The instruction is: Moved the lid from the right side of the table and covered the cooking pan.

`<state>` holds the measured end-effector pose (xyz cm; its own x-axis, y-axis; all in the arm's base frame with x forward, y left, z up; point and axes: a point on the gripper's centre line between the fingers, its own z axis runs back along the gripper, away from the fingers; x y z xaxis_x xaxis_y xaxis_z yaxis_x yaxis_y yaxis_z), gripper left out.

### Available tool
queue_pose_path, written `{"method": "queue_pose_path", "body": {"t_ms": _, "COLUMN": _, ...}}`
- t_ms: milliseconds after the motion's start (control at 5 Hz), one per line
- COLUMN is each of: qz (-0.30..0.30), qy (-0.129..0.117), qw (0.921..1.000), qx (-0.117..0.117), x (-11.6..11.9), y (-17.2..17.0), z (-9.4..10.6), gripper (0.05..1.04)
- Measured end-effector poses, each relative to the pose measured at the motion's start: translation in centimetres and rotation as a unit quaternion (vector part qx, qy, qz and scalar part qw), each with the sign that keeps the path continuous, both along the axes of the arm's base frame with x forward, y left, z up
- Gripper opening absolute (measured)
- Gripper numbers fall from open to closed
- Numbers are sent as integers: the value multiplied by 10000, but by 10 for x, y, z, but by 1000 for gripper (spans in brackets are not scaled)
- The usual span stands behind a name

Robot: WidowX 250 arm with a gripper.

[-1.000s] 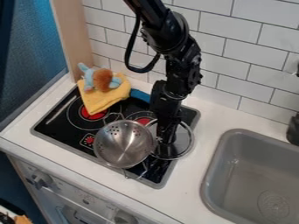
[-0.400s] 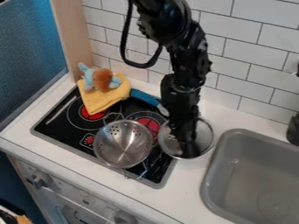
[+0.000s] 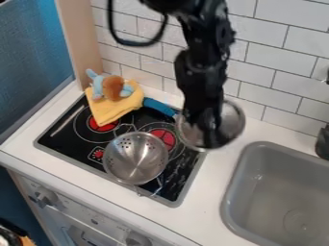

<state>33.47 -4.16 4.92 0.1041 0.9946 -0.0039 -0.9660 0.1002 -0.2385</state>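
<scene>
The arm comes down from the top edge, and its black gripper (image 3: 210, 140) hangs right of the middle of the frame. Its fingers are gripping the round lid (image 3: 232, 120), whose rim shows around them, above the right edge of the black stove top (image 3: 55, 139).

The steel pan (image 3: 135, 156) stands upright on the stove top, just below the frame's middle and well to the left of the sink, with the lid off it, up and to the right. The pan has small holes near its rim and wire handles, and its shiny inside bottom is in view.

A yellow cloth (image 3: 116, 111) lies over the stove's upper left corner, carrying a brown and light blue plush toy (image 3: 112, 88). Just beside the cloth is a blue handle (image 3: 158, 106), pointing toward the lid.

The grey sink (image 3: 254, 192) is set into the white table (image 3: 215, 187) at the lower right, and a round drain (image 3: 300, 222) shows in its bottom.
</scene>
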Motion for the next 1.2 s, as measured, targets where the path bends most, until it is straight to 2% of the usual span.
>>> {"method": "queue_pose_path", "body": {"t_ms": 200, "qz": 464, "qy": -146, "qw": 9987, "qx": 164, "x": -8, "y": 37, "z": 23, "gripper": 280}}
{"method": "queue_pose_path", "body": {"t_ms": 400, "qz": 601, "qy": 223, "qw": 9972, "qx": 374, "x": -21, "y": 53, "z": 26, "gripper": 280}}
{"method": "queue_pose_path", "body": {"t_ms": 600, "qz": 737, "qy": 382, "qw": 9943, "qx": 669, "x": -34, "y": 71, "z": 22, "gripper": 280}}
{"method": "queue_pose_path", "body": {"t_ms": 800, "qz": 829, "qy": 529, "qw": 9924, "qx": 744, "x": -55, "y": 81, "z": 8, "gripper": 280}}
{"method": "queue_pose_path", "body": {"t_ms": 1000, "qz": 971, "qy": 472, "qw": 9917, "qx": 700, "x": -55, "y": 83, "z": 6, "gripper": 280}}
{"method": "queue_pose_path", "body": {"t_ms": 1200, "qz": 1111, "qy": 640, "qw": 9888, "qx": 765, "x": -61, "y": 92, "z": -15, "gripper": 280}}
